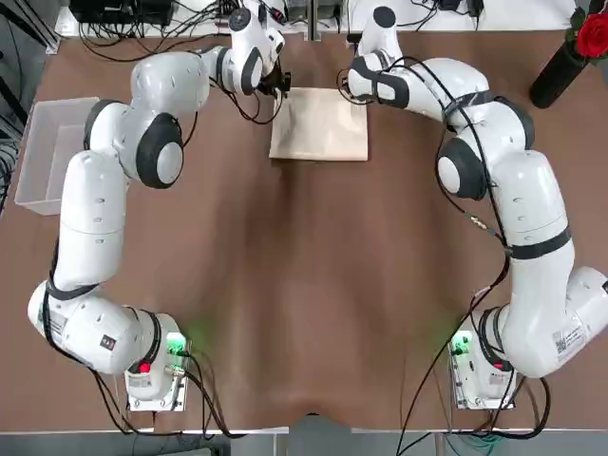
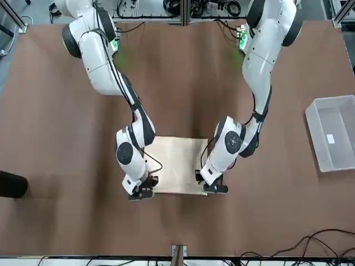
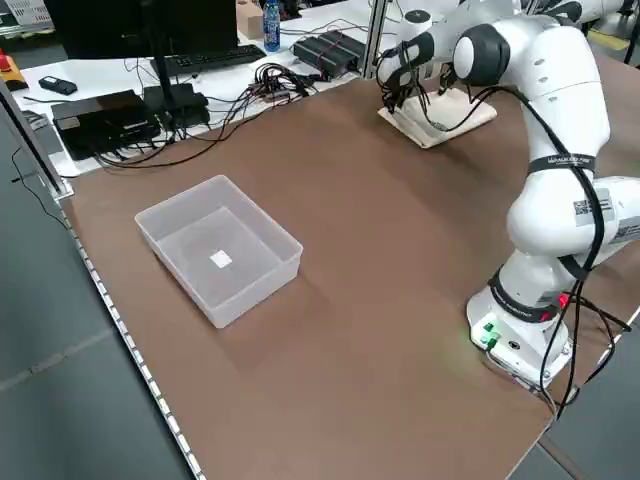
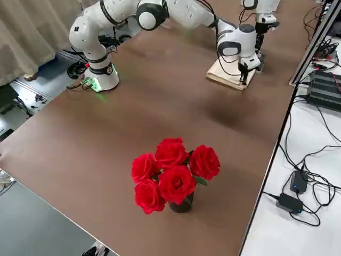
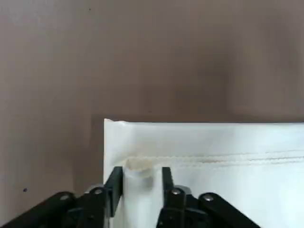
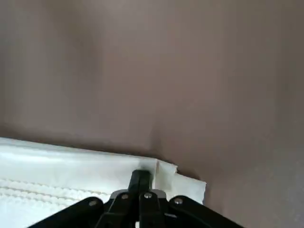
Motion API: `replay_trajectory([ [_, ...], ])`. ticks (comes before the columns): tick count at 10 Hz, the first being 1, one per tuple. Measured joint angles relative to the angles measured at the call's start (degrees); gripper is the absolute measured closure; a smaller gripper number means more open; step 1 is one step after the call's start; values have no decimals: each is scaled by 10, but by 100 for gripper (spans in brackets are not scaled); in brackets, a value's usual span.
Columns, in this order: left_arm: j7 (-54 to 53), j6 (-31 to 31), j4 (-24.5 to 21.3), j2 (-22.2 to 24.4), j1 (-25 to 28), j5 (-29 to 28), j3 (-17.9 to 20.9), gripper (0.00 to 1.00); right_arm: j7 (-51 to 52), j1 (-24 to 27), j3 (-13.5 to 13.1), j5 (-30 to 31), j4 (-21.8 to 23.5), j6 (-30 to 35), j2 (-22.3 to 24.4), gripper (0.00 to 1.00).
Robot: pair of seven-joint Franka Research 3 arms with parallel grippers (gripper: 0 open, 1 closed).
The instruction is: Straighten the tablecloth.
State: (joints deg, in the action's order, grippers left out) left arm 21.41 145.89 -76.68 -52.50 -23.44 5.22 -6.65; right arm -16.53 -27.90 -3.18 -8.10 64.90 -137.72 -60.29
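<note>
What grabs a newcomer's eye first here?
Both white arms reach across the brown table, each to one far corner of the folded cream tablecloth: the right gripper shut on its corner, the left gripper astride its corner. Red roses stand near the table's right edge, and a clear bin sits at its left.

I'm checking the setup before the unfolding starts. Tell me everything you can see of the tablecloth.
The tablecloth is a cream, thin fabric folded into a flat rectangular pad, with a stitched hem line along one edge. It lies on the brown table at the far side from the arm bases, between the two arms. The left claw has its fingers either side of a small raised bit of fabric at one far corner; the right claw is shut on the other far corner, which is slightly ruffled.
</note>
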Motion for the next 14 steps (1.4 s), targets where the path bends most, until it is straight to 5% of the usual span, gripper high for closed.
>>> replay_trajectory([
  [2, 0, 0, -2, -1, 0, 0, 1, 79, 0, 0, 0, 0, 0, 0, 0, 99],
  [3, 0, 0, -3, -1, 0, 0, 2, 95, 0, 0, 0, 0, 0, 0, 0, 99],
  [4, 0, 0, -3, -1, 1, 0, 2, 97, 0, 0, 0, 0, 0, 0, 0, 99],
  [9, -12, 0, -5, 4, 4, 0, 1, 97, 0, 0, 0, 0, 0, 0, 0, 99],
  [14, -28, -31, -103, 90, 2, 0, -35, 97, 0, 0, 0, 0, 0, 0, 0, 99],
])
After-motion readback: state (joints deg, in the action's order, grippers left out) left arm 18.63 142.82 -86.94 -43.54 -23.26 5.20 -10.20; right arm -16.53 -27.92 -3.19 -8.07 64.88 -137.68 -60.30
